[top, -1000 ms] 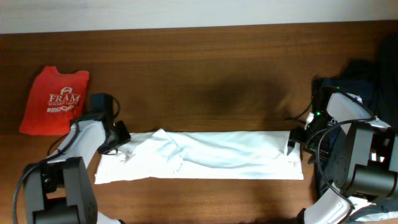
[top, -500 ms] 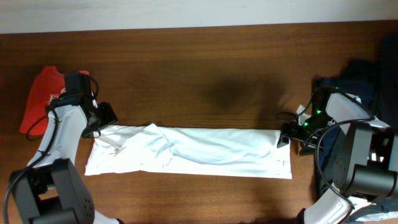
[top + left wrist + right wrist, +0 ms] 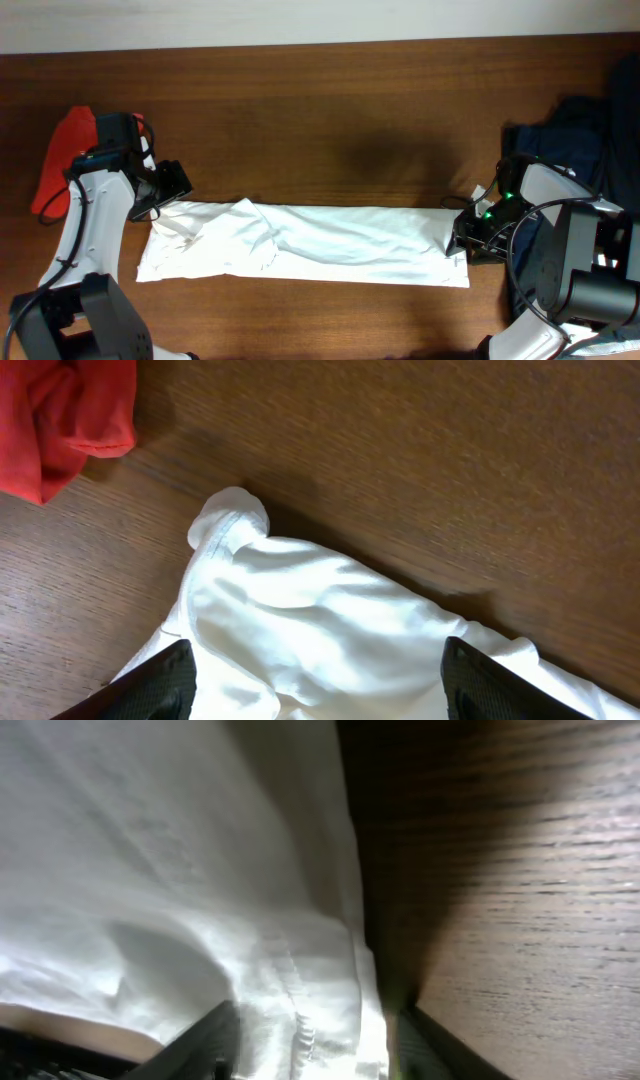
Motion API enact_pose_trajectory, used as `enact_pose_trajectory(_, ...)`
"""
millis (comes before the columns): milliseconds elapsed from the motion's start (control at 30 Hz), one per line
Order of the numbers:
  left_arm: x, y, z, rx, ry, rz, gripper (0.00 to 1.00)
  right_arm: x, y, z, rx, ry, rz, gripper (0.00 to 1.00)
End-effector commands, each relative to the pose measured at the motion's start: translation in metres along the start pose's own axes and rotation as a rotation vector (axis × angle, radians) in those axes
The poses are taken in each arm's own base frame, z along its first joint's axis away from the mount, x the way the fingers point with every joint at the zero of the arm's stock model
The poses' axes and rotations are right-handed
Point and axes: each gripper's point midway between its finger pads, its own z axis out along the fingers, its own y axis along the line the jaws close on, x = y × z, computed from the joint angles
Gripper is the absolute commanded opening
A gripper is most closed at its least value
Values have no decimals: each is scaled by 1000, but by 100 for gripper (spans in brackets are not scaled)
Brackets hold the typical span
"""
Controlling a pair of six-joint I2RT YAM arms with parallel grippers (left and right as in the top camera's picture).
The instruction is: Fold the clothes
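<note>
White T-shirt [image 3: 330, 245] lying as a long band across the lower middle of the worktop [image 3: 330, 120], left pincer [image 3: 172, 185] apart over its rumpled left end, right pincer [image 3: 465, 235] apart astride the right hem, each apparently stationed to take an end for folding.

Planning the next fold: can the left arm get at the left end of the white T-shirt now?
Probably yes. The left pincer hangs open right above the rumpled left end of the white cotton T-shirt, with nothing between them; the crumpled red garment lies off to the side, apart from it.
</note>
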Motion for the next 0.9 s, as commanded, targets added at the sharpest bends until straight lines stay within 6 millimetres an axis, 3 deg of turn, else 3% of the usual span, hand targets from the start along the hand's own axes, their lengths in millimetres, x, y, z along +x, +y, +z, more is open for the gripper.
enact_pose_trajectory(0, -6, -2, -9, 17, -26, 0, 78, 5, 5, 11, -36, 34, -9, 51)
enact_pose_trajectory(200, -6, -2, -9, 17, -26, 0, 79, -3, 17, 16, -25, 9, -69, 44)
enact_pose_trajectory(267, -6, -2, -9, 17, -25, 0, 79, -3, 23, 18, -16, 9, -96, 33)
enact_pose_trajectory(367, -6, -2, -9, 17, -25, 0, 79, -7, 23, 18, -12, -5, -101, 4)
enact_pose_trajectory(467, -5, -2, -9, 17, -22, 0, 79, -17, 3, 0, 85, -30, -38, 4)
enact_pose_trajectory(533, -5, -2, -9, 17, -22, 0, 79, -26, -11, -28, 159, -56, 16, 4)
enact_pose_trajectory(567, -5, -2, -9, 17, -21, 0, 79, -36, -16, -51, 188, -91, 56, 4)
enact_pose_trajectory(600, -4, -1, -9, 16, -18, 0, 79, -44, -15, -72, 187, -126, 74, 4)
enact_pose_trajectory(667, -2, -1, -9, 14, -11, -1, 79, -48, -10, -93, 188, -149, 65, 4)
enact_pose_trajectory(767, -2, -1, -9, 14, -11, -1, 79, -42, 8, -94, 205, -121, -3, 4)
enact_pose_trajectory(867, 0, 0, -9, 11, -3, -1, 79, -37, 46, -81, 235, -96, -122, 4)
